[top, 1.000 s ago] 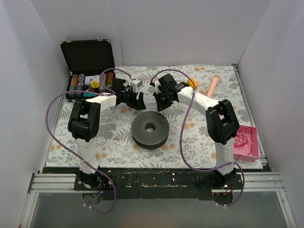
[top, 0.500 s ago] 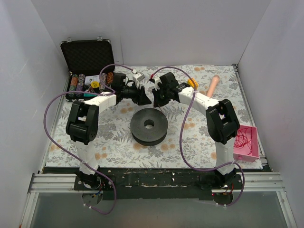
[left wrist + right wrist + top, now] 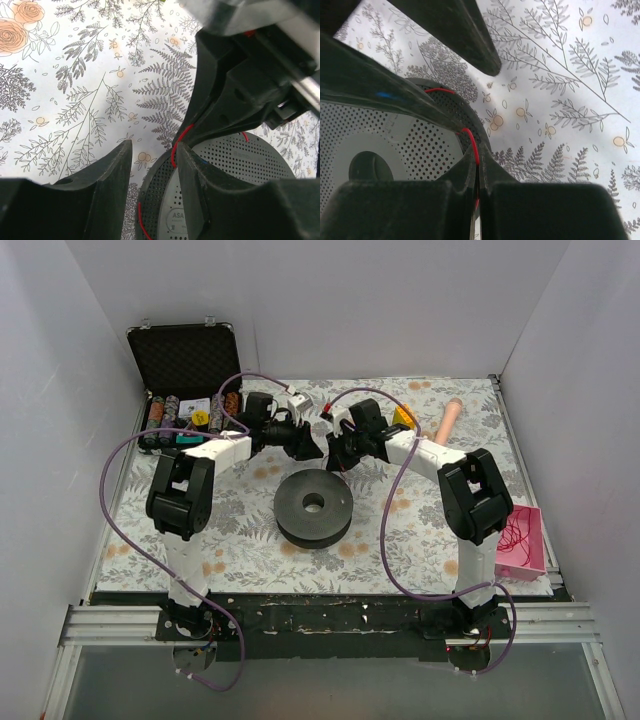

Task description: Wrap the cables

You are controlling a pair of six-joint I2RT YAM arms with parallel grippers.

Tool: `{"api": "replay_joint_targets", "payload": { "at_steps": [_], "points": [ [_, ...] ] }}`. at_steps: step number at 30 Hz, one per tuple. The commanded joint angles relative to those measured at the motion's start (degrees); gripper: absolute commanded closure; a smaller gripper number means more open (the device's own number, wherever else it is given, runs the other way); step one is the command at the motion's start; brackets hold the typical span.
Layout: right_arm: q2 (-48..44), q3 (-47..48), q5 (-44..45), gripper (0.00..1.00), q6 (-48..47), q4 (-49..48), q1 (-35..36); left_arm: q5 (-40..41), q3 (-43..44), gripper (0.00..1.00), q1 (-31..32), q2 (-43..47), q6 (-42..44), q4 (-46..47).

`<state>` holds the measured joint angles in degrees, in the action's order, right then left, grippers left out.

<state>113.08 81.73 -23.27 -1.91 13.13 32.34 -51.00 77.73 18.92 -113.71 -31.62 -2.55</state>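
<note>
The dark-red cable is clamped in the closed right pincer above the black perforated disc. The left pincer stands part open, with the strand at the edge of its gap, not yet gripped. The handover is judged to go best if the left pincer is closed squarely on the strand before the right is released, with tension kept light. Two pincers, one disc and one pink tray are counted; the red tangle in it cannot be counted.
</note>
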Motion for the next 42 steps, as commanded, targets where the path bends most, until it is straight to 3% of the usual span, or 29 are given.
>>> {"api": "replay_joint_targets", "payload": {
  "at_steps": [1, 13, 25, 36, 42],
  "points": [
    [-3.48, -0.44, -5.73, 0.99, -1.25, -5.82, 0.09, -0.77, 2.16, 0.6, 0.59, -1.25, 3.23, -1.41],
    [-1.19, 1.85, -6.53, 0.99, -2.39, -4.87, 0.01, -3.92, 2.34, 0.64, 1.12, -1.78, 4.28, -2.02],
    [-0.75, 3.96, -9.69, 0.99, -17.68, 1.64, -2.1, -8.5, -4.69, 0.52, 0.07, 5.51, 13.15, 2.19],
    [-1.1, 1.41, -11.45, 0.99, -16.11, -4.07, -2.1, -8.14, -6.1, 0.61, 0.16, 2.79, 5.52, 13.26],
    [-1.19, 1.06, -12.15, 0.99, -15.66, -4.95, -2.02, -4.81, -4.87, 0.65, 0.86, 1.3, 3.32, 13.45]
  ]
}}
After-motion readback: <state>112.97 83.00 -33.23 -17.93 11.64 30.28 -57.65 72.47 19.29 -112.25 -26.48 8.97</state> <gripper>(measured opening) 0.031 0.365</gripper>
